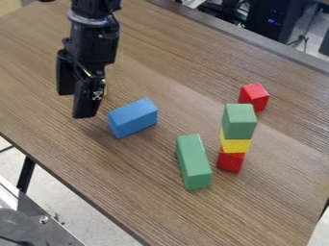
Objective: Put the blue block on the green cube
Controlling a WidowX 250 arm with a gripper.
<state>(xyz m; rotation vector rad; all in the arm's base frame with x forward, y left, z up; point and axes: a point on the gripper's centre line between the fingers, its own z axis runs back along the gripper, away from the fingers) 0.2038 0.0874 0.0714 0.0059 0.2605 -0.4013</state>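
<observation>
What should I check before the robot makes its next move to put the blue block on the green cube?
1. Gripper open: ok, fingers apart.
2. Gripper around the blue block: not ok, it is beside it.
3. Top of the green cube free: ok.
4. Yellow block and lower red block supporting the cube: ok.
5. Stack steady enough for another block: cannot tell.

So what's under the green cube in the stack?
Under the green cube sits a yellow block, and below that a red one. Their top faces are covered.
</observation>
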